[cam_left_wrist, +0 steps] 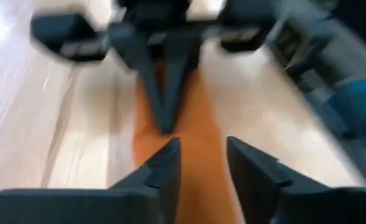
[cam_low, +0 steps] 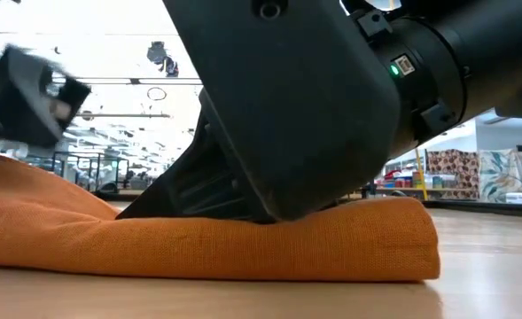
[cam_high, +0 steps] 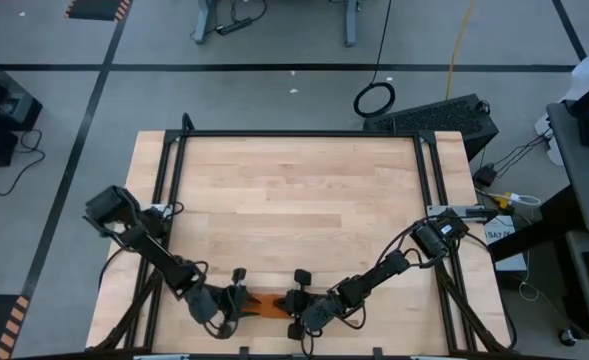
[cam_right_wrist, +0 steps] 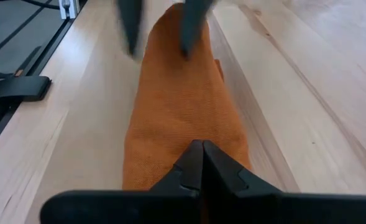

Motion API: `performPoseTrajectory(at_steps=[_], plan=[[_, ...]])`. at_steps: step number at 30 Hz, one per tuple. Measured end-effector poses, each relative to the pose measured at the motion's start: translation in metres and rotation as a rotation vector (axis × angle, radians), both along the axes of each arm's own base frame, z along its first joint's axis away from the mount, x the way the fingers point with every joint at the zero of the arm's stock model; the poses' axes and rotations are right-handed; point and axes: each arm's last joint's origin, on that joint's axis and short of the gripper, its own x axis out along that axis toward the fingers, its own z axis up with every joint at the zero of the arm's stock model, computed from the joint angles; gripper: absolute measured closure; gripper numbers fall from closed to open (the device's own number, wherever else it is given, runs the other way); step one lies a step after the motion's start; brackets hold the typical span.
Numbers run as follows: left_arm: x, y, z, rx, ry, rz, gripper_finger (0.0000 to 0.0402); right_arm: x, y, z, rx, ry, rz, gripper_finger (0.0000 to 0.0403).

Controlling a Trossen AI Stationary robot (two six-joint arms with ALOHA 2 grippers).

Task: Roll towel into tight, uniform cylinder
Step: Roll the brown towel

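The rust-orange towel (cam_high: 267,303) lies as a narrow rolled or folded strip on the wooden table near its near edge, its length running left to right. It also shows in the low view (cam_low: 243,248). My right gripper (cam_right_wrist: 201,152) is shut and sits on the towel's right part. My left gripper (cam_left_wrist: 204,162) is open at the towel's left end (cam_right_wrist: 170,25), one finger over the strip, the other beside its edge. I cannot tell whether those fingers touch the cloth. The white tag is hidden. My right gripper rests its shut fingertips on the towel's top surface (cam_right_wrist: 192,134), toward its right end. The fingers come slanting down from the table's right and lie along the strip. The towel lies flat on the table under them (cam_low: 269,235).
The bare wooden tabletop (cam_high: 294,200) stretches toward the far edge. Black frame rails (cam_high: 169,190) run along the table's left and right sides. The near edge is close behind both grippers.
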Motion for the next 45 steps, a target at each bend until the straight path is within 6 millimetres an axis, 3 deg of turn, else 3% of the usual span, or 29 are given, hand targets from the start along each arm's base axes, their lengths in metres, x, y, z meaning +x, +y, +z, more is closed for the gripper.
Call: performPoseTrajectory(at_steps=[9,15,22,24,30,35,45], plan=[[0.002,0.004,-0.035,0.005,0.088,0.123,0.0389,0.0,0.0,-0.001,0.0,0.003,0.002,0.0403],[0.003,0.003,-0.042,-0.019,0.103,0.157,0.0386,-0.002,0.0,0.013,0.005,-0.003,0.011,0.0403],[0.002,0.004,-0.042,-0.017,0.107,0.155,0.038,-0.005,0.007,0.05,0.035,-0.09,0.0,0.0403],[0.002,0.004,-0.042,-0.02,0.106,0.152,0.038,-0.011,0.016,0.044,0.014,-0.087,-0.011,0.0403],[0.003,0.002,-0.04,-0.043,0.097,0.141,0.0379,-0.026,0.038,-0.004,0.002,-0.092,-0.088,0.0403],[0.0,0.003,-0.021,-0.059,0.108,0.075,0.0379,-0.026,0.04,-0.03,0.071,-0.127,-0.148,0.0403],[-0.014,0.007,0.047,-0.112,-0.046,0.02,0.0379,-0.023,0.038,-0.021,0.084,-0.136,-0.128,0.0403]])
